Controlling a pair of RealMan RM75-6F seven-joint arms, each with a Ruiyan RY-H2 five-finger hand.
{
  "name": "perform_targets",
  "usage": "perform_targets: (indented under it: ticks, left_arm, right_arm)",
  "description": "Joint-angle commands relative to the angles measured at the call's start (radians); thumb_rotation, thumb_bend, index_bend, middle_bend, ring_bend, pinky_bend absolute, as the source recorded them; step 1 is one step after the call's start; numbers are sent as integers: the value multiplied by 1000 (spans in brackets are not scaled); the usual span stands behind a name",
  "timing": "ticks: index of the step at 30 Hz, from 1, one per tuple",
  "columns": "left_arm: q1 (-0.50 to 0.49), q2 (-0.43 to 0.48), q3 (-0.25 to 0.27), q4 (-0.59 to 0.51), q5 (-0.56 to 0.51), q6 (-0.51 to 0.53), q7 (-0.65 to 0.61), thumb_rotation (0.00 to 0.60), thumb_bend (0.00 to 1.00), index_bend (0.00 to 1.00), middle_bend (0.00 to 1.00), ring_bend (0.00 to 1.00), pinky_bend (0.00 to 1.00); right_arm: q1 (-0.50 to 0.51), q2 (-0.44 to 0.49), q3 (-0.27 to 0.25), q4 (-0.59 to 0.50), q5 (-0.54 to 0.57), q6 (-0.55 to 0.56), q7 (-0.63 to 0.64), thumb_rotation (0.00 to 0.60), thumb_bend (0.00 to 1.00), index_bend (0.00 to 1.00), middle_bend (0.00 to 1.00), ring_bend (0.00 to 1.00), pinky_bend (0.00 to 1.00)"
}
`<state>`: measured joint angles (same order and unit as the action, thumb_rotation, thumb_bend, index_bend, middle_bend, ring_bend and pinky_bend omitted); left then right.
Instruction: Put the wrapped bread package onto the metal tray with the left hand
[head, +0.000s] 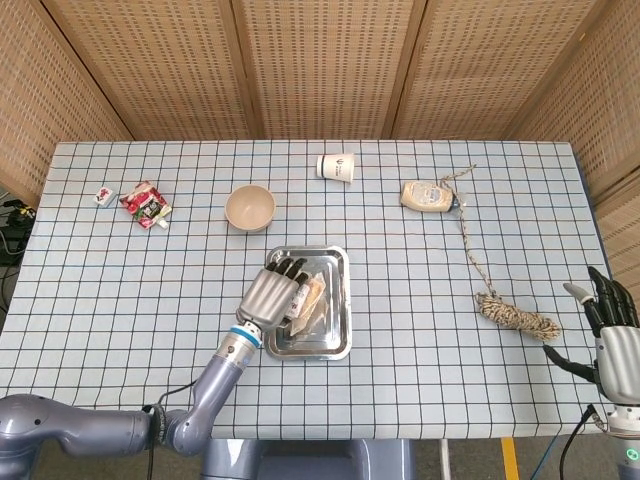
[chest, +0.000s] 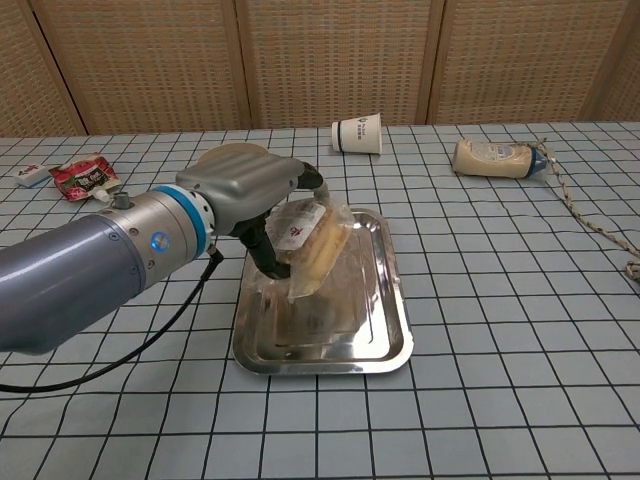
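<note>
My left hand (head: 273, 294) (chest: 250, 190) grips the wrapped bread package (head: 310, 300) (chest: 308, 243), a clear wrapper with a tan loaf inside. It holds the package above the metal tray (head: 334, 261) (chest: 385, 300); in the chest view the package's lower end hangs close to the tray floor, and I cannot tell whether it touches. My right hand (head: 611, 335) is at the table's right front corner, fingers spread with nothing in them.
A beige bowl (head: 249, 207) (chest: 234, 168) stands behind the tray. A paper cup (head: 336, 167) (chest: 357, 134) lies on its side at the back. A squeeze bottle (head: 428, 195) (chest: 495, 158) and a rope (head: 515, 316) are to the right, a red packet (head: 145, 203) (chest: 85, 176) far left.
</note>
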<state>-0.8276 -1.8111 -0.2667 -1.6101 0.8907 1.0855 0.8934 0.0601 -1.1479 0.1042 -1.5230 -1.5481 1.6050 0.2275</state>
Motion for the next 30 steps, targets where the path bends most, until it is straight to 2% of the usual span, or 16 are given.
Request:
perform_targets:
  ticks: [1,7,10,15,18,23,30]
  left_arm:
    - [-22,8,5,-28,-31,-6,18,600,102,0,0,0,0]
    - [3,60,30,-64,14,32,-40,600,92,0,0,0,0]
    - [35,121,54,-110,51,62,-74,600,94,0,0,0,0]
    - [139,243,155,-172,181,186,-119,600,103,0,0,0,0]
    - [244,331,238,-189,254,291,-179,600,103,0,0,0,0]
    - [389,435,341,-143,361,429,-292,600,103,0,0,0,0]
    - [554,486,404,-35,458,574,-471,600,103,0,0,0,0]
  right_arm:
    - [-1,1,0,1,-4,5,-5,600,0,214,0,0,0]
    - [-1,-3,-6,-6,-15,4,-21,600,0,214,0,0,0]
    - [-1,-6,-9,-10,-22,5,-37,600,0,214,0,0,0]
    - [0,-6,-12,-11,-10,-11,-54,600,0,204,0,0,0]
    - [6,0,-19,-15,10,-50,-71,600,0,187,0,0,0]
    - [16,1,-26,-23,11,-77,-105,600,0,156,0,0,0]
    - [21,-14,-25,-22,7,-78,-136,600,0,123,0,0,0]
